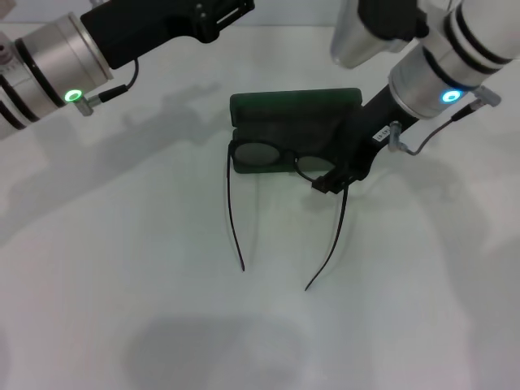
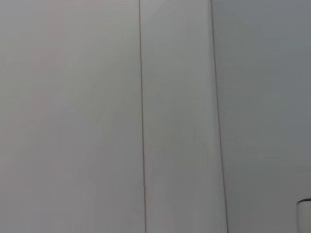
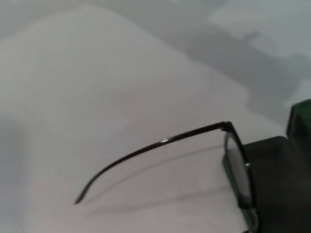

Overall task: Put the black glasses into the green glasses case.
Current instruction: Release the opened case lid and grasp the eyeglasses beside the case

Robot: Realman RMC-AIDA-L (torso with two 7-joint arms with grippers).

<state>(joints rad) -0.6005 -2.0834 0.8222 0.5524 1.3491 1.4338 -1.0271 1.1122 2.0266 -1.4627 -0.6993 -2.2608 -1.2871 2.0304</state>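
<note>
Head view: the black glasses point(image 1: 280, 166) hang with temple arms open toward the robot, front frame over the near edge of the open green glasses case point(image 1: 296, 122), the right gripper point(image 1: 335, 180) part open at their right hinge; the left gripper sits in view at the top left.
</note>
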